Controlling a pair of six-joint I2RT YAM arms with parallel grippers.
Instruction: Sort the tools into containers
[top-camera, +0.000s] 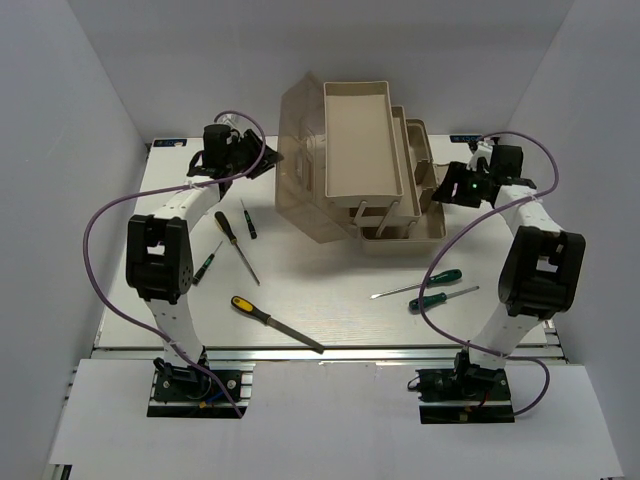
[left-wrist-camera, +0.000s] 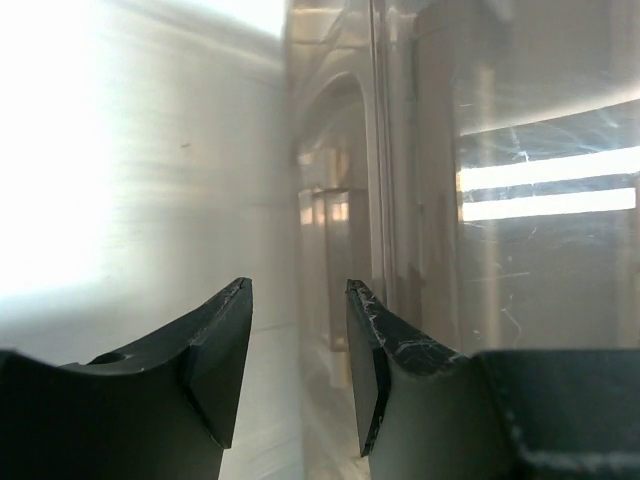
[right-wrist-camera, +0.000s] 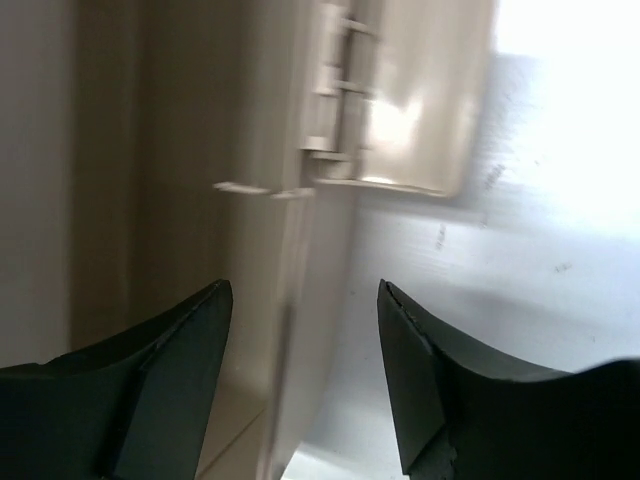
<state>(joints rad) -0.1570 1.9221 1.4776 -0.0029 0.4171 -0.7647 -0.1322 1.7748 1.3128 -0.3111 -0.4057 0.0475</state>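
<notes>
Flanking the open beige plastic toolbox (top-camera: 362, 140) with its smoky lid, the left gripper (left-wrist-camera: 298, 290) at nine o'clock and the right gripper (right-wrist-camera: 305, 285) at three both stand spread and empty. Green-and-black-handled screwdrivers (top-camera: 443, 277) lie at five o'clock, the yellow-and-black-handled metal file (top-camera: 262, 314) at seven. Opening looks done. Next comes briefly closing the right gripper at the toolbox's right side.

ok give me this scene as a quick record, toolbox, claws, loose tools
toolbox: open, trays stepped out
top tray: empty
left claw: open, by the smoky lid
right claw: open, at the toolbox's right side
on table: file, two green screwdrivers, three slim screwdrivers
</notes>
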